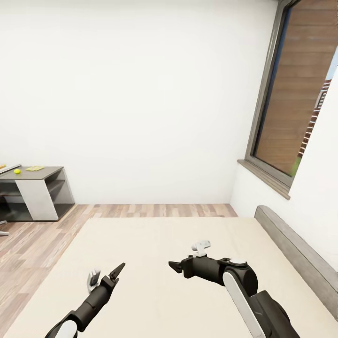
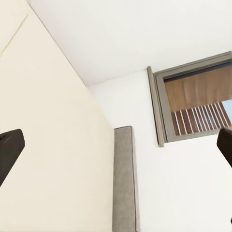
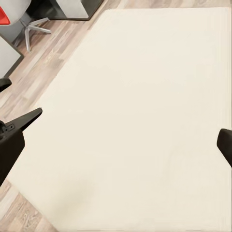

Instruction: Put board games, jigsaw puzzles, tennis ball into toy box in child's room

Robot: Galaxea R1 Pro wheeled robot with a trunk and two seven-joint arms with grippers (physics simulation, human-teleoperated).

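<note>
Both arms over the bed [image 1: 155,244] — left gripper [image 1: 105,276] and right gripper [image 1: 187,256] spread wide, holding nothing; tennis ball [image 1: 17,171] on far table [image 1: 47,171].

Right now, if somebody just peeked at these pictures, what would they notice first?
Probably the big beige bed spread out below, with both black grippers, left and right, hovering open over it. Then the tall dark-framed window on the right, and far off to the left, a tiny yellow-green tennis ball on the table.

Beige mattress of the bed [image 3: 140,121] beneath the spread right hand [image 3: 123,137] — plank floor [image 3: 53,53] beside.
</note>
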